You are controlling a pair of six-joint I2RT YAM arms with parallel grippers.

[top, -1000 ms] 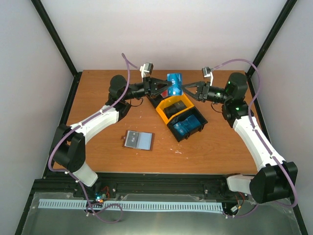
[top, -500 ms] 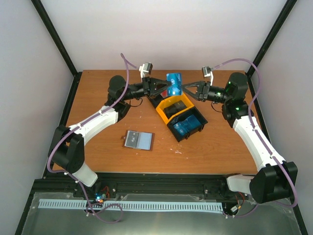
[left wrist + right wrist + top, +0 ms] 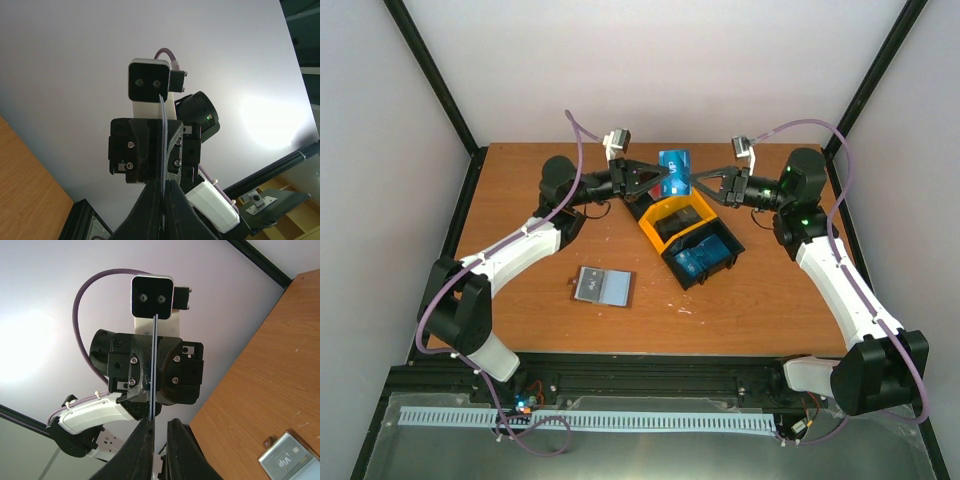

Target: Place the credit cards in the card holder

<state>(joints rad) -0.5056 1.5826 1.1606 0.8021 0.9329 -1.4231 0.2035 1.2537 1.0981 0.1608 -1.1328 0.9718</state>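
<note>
Overhead and wrist views of the card transfer. A blue credit card (image 3: 677, 172) hung in the air toward 12 o'clock of the table (image 3: 520, 200), above the far end of the black-and-yellow tray (image 3: 649, 218) and between the two tools. The left gripper (image 3: 658, 181) reached it from 9 o'clock, the right gripper (image 3: 698, 183) from 3 o'clock.

In the left wrist view the card appeared edge-on (image 3: 163, 150), with the left gripper (image 3: 164, 186) pinched closed on it. In the right wrist view the right gripper (image 3: 159, 422) was parted only narrowly: the card's edge (image 3: 153, 380) lay against one finger, and a slim gap showed before the other.

A second blue card (image 3: 703, 260) and a dark card (image 3: 675, 228) lay in the tray's compartments. The card holder (image 3: 603, 286) lay open on the table at about 7 o'clock from the tray, well apart from both tools, its pale inside facing up (image 3: 289, 460).

The step in hand was judged to be a hand-to-hand regrasp of one lifted card, with nothing seen being inserted. The next move would call for one tool taking sole, firm hold and the other letting go, then carrying the card toward 7 o'clock and lining its edge up with the holder's pocket
</note>
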